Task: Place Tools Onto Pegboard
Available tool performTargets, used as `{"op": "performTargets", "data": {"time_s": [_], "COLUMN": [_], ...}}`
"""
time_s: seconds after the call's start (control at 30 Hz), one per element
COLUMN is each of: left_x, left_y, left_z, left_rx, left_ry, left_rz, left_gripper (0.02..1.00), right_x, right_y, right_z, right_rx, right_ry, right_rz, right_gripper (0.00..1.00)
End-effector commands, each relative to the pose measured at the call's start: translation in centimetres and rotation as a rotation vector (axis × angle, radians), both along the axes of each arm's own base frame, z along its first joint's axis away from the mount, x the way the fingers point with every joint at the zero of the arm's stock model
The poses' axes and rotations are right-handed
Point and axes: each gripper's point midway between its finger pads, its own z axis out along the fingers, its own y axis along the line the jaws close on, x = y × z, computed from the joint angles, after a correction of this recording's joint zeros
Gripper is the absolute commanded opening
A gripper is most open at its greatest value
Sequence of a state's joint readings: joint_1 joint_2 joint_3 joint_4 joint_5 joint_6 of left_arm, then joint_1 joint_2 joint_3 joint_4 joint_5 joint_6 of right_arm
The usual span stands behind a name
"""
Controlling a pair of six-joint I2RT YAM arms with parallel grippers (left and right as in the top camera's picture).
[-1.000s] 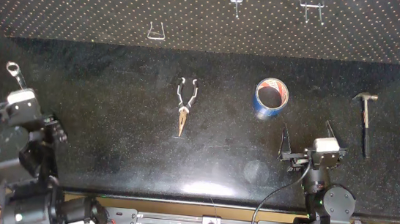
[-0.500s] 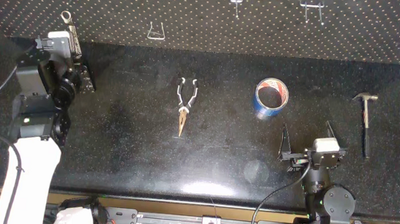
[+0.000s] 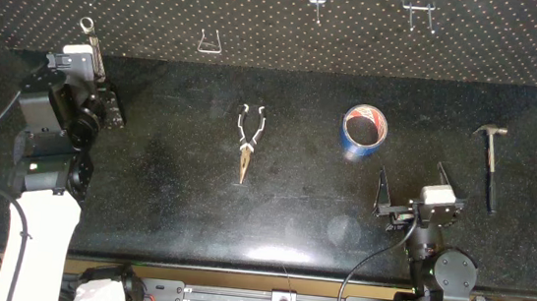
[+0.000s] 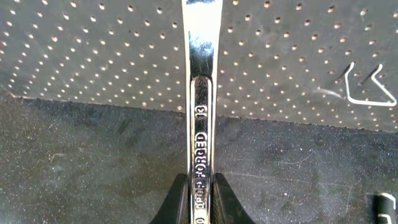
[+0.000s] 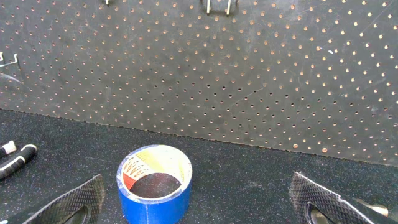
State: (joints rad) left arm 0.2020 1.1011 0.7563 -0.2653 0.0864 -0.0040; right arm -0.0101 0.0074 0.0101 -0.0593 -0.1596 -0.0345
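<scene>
Setting: workshop-style robot test bench. Evidence:
- perforated pegboard [image 3: 281, 18] with wire hooks [image 3: 209, 42], behind a black tabletop [image 3: 166, 190]
- hand tools present: pliers [image 3: 248, 144], hammer [image 3: 491, 162], tape [image 3: 363, 130], wrench [image 4: 203, 93]
- robot arms [image 3: 439, 276] mounted on a rail [image 3: 234, 300] along the tabletop's front edge

the wrench [image 4: 203, 93] runs ahead of the left gripper [image 4: 200, 186], its far end cut off by the picture's edge, its near end hidden between the fingers. beside the right gripper [image 5: 199, 200] the pliers [image 5: 15, 155] are cropped to their handle tips, and the hooks [image 5: 210, 6] ahead of it on the pegboard [image 5: 249, 74] are cut off too.
</scene>
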Motion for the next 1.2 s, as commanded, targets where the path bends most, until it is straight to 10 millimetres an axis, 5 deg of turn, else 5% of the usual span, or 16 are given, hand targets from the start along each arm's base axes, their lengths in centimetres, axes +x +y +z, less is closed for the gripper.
{"op": "performTargets", "data": {"time_s": [0.03,0.8,1.2], "left_x": [0.7,3.0,3.6], "left_y": [0.1,0.7,0.7], "left_z": [2.6,2.4,0.7], "left_rx": [0.029,0.040,0.030], "left_ry": [-0.080,-0.125,-0.084], "left_rz": [-0.006,-0.001,-0.005], "left_gripper": [0.027,0.029,0.029], "right_x": [0.0,0.0,0.0], "right_y": [0.1,0.1,0.1], "right_z": [-0.2,-0.2,-0.2], "right_rx": [0.008,0.008,0.008], "right_ry": [0.001,0.001,0.001], "right_rz": [0.004,0.004,0.004], "right_gripper": [0.976,0.976,0.976]}}
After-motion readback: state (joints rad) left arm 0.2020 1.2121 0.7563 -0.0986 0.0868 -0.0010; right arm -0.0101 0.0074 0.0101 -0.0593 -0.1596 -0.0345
